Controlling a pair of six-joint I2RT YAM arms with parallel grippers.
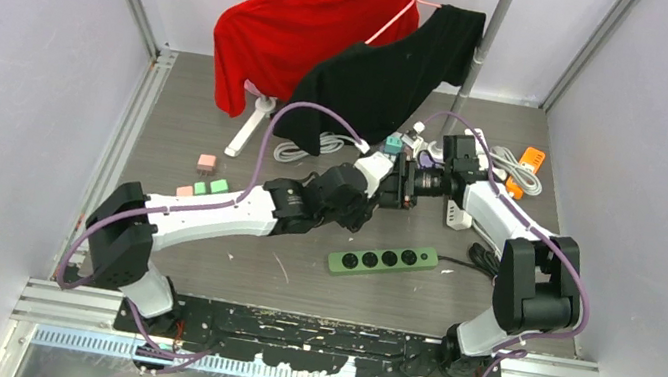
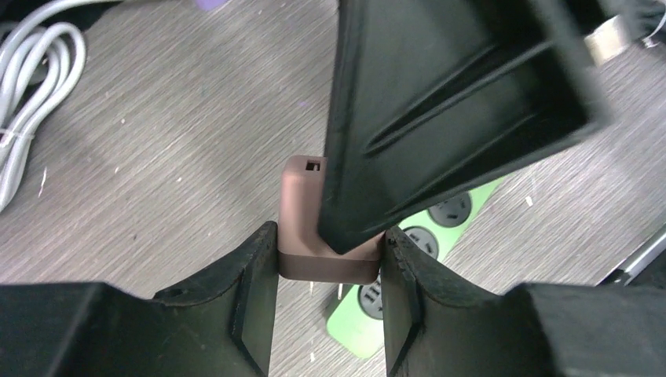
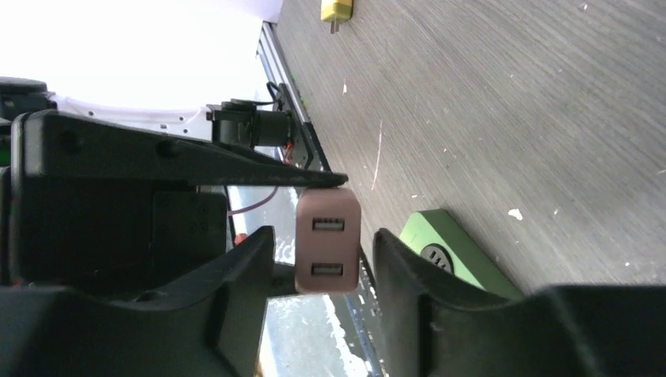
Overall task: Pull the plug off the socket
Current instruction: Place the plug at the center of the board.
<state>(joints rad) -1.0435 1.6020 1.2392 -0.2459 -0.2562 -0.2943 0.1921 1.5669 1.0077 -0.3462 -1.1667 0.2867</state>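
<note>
**Brown plug held in the air above the green socket strip**

Top view: The left gripper (image 1: 387, 183) and the right gripper (image 1: 409, 182) are seen tip to tip over the middle of the worktop, a little towards the far edge. The plug is hidden between them in this view, and the state of the fingers cannot be told from here. The green socket strip (image 1: 384, 260) is laid flat on the worktop, closer to the near edge and slightly to the right of the middle. No plug is seen in its four sockets. A red shirt (image 1: 304, 32) and a black shirt (image 1: 388, 76) are hung over the far edge.

Left wrist view: The brown plug (image 2: 302, 204) is pinched at its two sides by the left gripper (image 2: 328, 242). A finger (image 2: 440, 102) of the right gripper is laid against the plug from above. The socket strip (image 2: 430, 236) is seen below the plug and apart from it. A white cable (image 2: 23, 94) is coiled on the worktop at the side.

Right wrist view: The plug (image 3: 327, 255), with two USB ports, is placed between the fingers of the right gripper (image 3: 323, 234). These fingers are spread, and a narrow gap is seen at each side of the plug. A finger (image 3: 157, 153) of the left gripper is pressed on the plug's upper end. One end of the socket strip (image 3: 440, 236) is seen behind it.
</note>
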